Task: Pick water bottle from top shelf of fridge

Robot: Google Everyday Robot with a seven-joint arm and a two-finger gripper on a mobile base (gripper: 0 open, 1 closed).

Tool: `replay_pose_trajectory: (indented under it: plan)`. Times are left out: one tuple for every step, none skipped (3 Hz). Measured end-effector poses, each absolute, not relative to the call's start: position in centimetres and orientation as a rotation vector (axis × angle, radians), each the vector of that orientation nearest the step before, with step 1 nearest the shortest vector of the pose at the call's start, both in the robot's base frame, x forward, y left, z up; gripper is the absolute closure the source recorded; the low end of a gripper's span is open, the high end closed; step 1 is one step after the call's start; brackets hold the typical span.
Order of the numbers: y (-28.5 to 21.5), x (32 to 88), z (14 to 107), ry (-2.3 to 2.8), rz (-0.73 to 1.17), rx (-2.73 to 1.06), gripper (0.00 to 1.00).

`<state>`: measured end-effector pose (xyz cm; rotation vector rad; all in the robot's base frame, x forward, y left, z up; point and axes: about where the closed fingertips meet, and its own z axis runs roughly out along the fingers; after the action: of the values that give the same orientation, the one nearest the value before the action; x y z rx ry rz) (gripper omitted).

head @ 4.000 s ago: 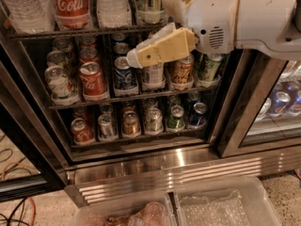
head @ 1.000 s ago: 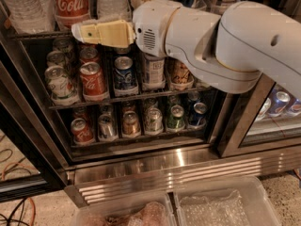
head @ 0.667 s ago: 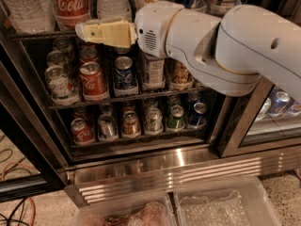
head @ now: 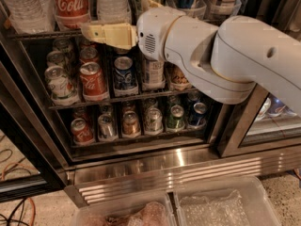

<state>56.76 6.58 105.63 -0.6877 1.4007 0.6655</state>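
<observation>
1. The hand (head: pixel 96 33) lies level in front of the top shelf (head: pixel 47 34), at the shelf's front edge. It points left, with the white arm (head: pixel 225 55) running in from the right. It is open, and nothing shows in it.
2. The water bottle (head: pixel 112 3) stands upright on that shelf, just above and behind the hand. Its base is about level with the top of the hand and its neck is cut off by the frame.
3. A second clear bottle (head: pixel 23 8) stands at the far left, beyond the Coke bottle (head: pixel 70 4). By my reading the nearer one is the likelier target.
4. The bottle's long axis is vertical and the hand's is horizontal, across the fridge (head: pixel 164 168) front rather than into it.
5. My judgement is that the hand must rise to the ribbed body, then turn or travel inward to close across it.
6. The risk is knocking the Coke bottle, which stands just to the left. The cans (head: pixel 124 74) below are not involved.
</observation>
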Motion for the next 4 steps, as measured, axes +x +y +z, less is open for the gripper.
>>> replay_pose_trajectory:
  plan:
    - [6.7,57.4,105.6,1.383,0.684,-0.699,0.06]
    - [7.3,58.1,105.8,1.359,0.714,-0.731,0.06]
    - [7.6,58.5,106.3,1.336,0.736,-0.761,0.05]
    - [7.8,58.8,106.8,1.321,0.746,-0.783,0.02]
